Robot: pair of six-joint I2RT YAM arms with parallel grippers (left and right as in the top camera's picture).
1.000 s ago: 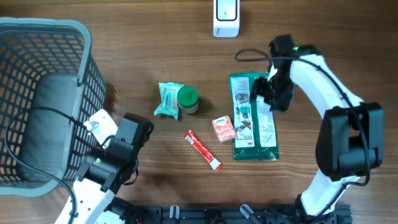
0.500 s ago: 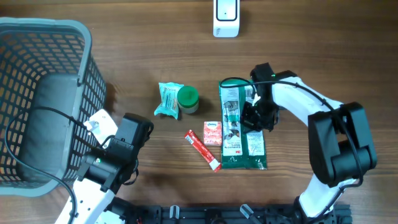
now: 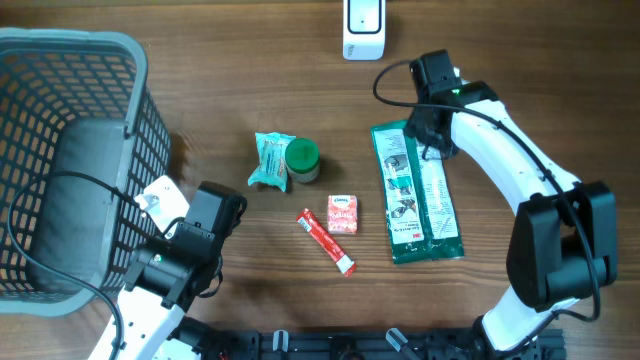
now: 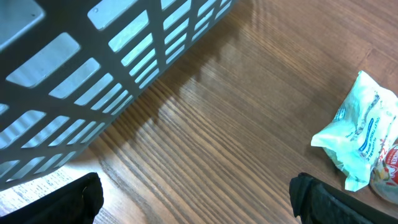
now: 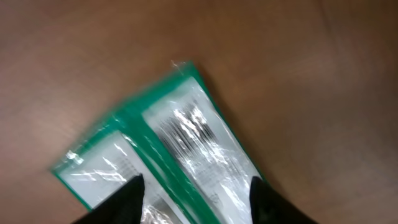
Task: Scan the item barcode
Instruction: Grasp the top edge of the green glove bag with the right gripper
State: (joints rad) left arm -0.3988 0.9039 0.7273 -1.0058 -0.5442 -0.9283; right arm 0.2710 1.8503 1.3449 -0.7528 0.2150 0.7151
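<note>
Both left gripper [image 4: 199,202] and right gripper [image 5: 196,200] hold jaws apart — green packet [image 3: 417,192] shifted right.

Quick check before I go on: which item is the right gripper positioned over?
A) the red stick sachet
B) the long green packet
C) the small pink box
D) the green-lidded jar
B: in the overhead view the right gripper is over the far end of the long green packet, and the right wrist view shows that packet's barcode beyond its spread fingers.
</note>
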